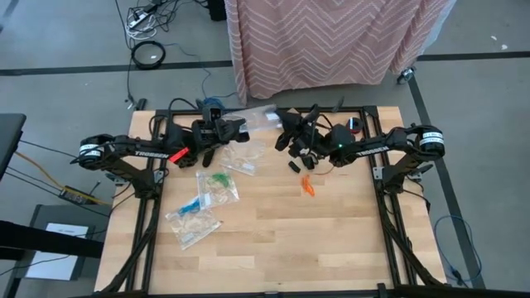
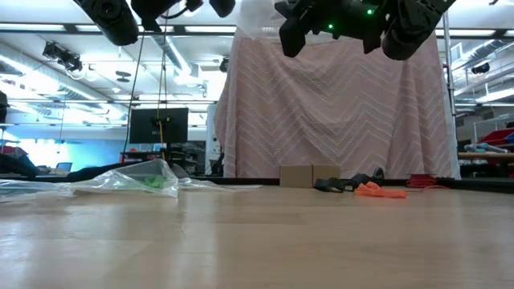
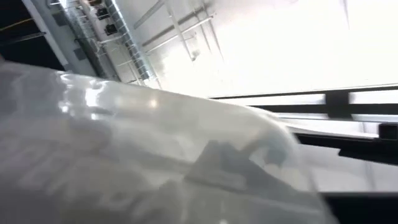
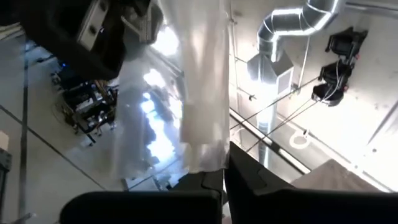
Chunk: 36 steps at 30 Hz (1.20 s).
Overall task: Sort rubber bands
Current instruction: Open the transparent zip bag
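**Clear Bag Held Aloft Between Both Grippers**

Clear plastic fills the left wrist view almost edge to edge: a zip bag (image 3: 155, 155) pressed close to the lens, with ceiling lights behind it. From the right wrist camera the same raised bag (image 4: 199, 93) hangs as a pale strip, its lower edge pinched between the closed fingers (image 4: 249, 171) of the right gripper (image 1: 286, 131). The left gripper (image 1: 236, 128) is also closed, at the other end of this bag (image 1: 263, 118), which stretches between the two arms over the far middle of the table (image 1: 273, 240).

On the wood below, orange rubber bands (image 1: 307, 186) lie in a small heap just in front of the right arm, and black bands (image 1: 296, 165) sit close by, nearer that arm. The low view shows the orange heap (image 2: 379, 190) and the dark ones (image 2: 341, 185) side by side at the far edge.

Three more bags lie flat on the table's left half: one with pale contents (image 1: 240, 157) just below the left gripper, one holding green bands (image 1: 219, 180) in front of it, and the nearest one (image 1: 192, 217) carrying a blue streak. A patterned pink cloth (image 1: 331, 41) hangs beyond the table.
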Available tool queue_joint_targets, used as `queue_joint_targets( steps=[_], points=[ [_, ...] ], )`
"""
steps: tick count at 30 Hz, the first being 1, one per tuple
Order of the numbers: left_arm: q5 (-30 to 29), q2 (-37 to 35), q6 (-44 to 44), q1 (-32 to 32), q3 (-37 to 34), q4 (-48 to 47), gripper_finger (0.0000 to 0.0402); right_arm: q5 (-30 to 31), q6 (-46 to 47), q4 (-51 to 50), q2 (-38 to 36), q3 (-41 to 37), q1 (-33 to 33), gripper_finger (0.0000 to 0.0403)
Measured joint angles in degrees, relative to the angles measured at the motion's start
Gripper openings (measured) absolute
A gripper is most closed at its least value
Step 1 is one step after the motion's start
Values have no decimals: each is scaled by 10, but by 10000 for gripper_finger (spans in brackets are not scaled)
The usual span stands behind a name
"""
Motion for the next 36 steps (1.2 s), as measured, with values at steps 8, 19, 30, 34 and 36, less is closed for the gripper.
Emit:
queue_joint_targets(
  steps=[8,19,30,34,36],
  points=[
    [18,0,-1,9,-5,-16,1,53,12,6,0,0,12,0],
    [119,0,55,93,-5,-180,1,62,180,-116,0,0,15,0],
    [158,0,56,150,-6,-374,1,114,363,-325,0,0,31,0],
    [140,0,48,154,-6,-425,1,104,415,-363,0,0,46,0],
    [119,0,39,149,-6,-469,1,105,430,-370,0,0,58,0]
  ],
)
